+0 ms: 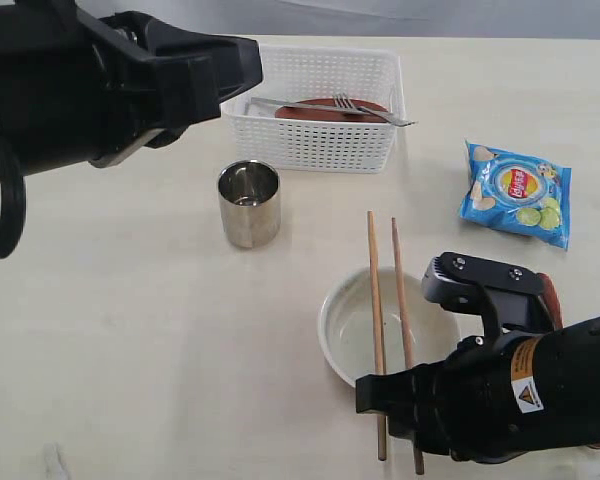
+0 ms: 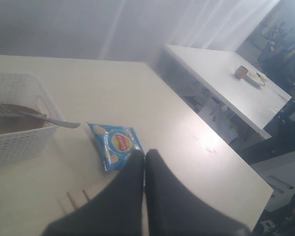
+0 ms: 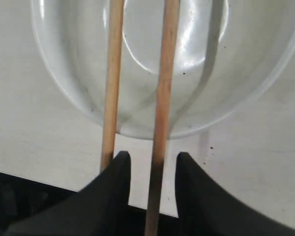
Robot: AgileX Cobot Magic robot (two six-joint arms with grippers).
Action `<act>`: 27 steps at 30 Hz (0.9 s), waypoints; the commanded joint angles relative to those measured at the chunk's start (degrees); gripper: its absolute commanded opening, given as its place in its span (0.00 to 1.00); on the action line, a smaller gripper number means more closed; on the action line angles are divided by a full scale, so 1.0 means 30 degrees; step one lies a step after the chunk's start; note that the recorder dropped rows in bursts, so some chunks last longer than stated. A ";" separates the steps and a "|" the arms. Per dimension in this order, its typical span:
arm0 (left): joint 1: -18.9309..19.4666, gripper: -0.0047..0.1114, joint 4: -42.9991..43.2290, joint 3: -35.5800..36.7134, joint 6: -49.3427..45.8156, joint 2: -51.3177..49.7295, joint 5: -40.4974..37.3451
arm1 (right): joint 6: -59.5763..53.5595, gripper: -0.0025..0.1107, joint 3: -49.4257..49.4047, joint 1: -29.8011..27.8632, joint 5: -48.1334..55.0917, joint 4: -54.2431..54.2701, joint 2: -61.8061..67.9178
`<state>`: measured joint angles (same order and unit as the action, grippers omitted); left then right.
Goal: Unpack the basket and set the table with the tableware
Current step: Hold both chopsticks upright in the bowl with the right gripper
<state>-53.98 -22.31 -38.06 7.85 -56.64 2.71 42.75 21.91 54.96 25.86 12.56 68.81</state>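
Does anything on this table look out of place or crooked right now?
A blue chips bag lies on the table near the bowl; it is a snack, not a dish. The fork sticks out over the rim of the basket. The chopsticks lie evenly side by side across the bowl.

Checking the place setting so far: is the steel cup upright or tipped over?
Upright. The steel cup stands on its base on the table, with its open mouth facing up.
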 commanded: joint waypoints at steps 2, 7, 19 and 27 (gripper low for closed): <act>0.0019 0.04 -0.0127 0.0103 0.0036 0.0118 0.0276 | -0.0044 0.30 0.0005 0.0002 -0.0093 0.0058 0.0025; 0.0019 0.04 -0.0127 0.0103 0.0036 0.0118 0.0276 | -0.0079 0.30 0.0005 0.0002 -0.0128 0.0058 0.0025; 0.0019 0.04 -0.0127 0.0103 0.0082 0.0118 0.0524 | -0.0144 0.30 0.0005 0.0002 0.0043 0.0058 -0.0017; 0.0019 0.04 -0.0127 0.0103 0.0082 0.0118 0.0524 | -0.0144 0.30 0.0511 0.0002 0.0038 -0.0223 -0.1080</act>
<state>-53.98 -22.31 -38.06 7.94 -56.64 3.23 42.75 22.64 54.96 25.84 12.56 67.11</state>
